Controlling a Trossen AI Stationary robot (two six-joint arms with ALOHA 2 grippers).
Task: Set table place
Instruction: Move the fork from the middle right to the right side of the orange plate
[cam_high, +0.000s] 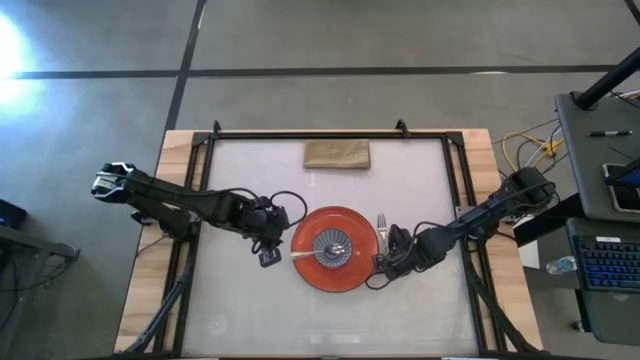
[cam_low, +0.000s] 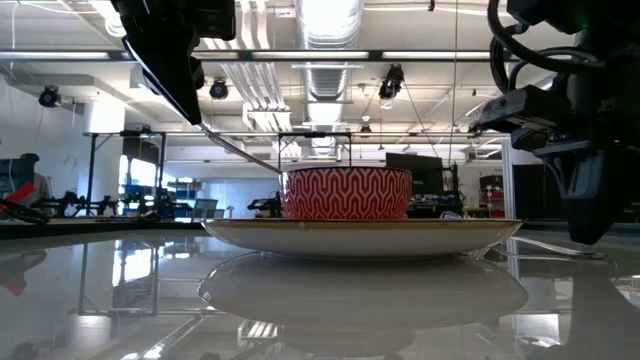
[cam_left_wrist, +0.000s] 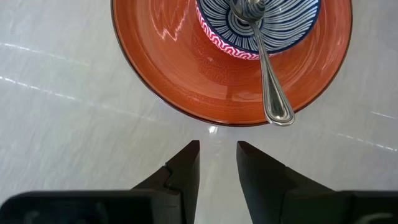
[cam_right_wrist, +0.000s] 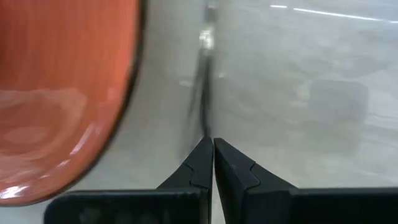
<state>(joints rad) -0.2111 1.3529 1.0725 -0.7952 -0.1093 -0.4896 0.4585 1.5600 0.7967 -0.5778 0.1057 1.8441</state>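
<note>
Now right gripper (cam_right_wrist: 213, 163), jaws closed, seemingly pinching the thin metal fork (cam_high: 382, 228) to lay it beside the round orange plate (cam_high: 310, 262); left gripper (cam_left_wrist: 216, 163) waits, jaws apart, empty.

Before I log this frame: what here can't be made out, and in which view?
- Fork, high view: its handle end is covered by the right gripper.
- Fork, right wrist view: blurred streak; prongs unreadable.
- Spoon, low view: bowl wall hides its head.
- Plate, left wrist view: far half cut off by the edge.
- Brown item at the table's far side: too small to identify.
</note>
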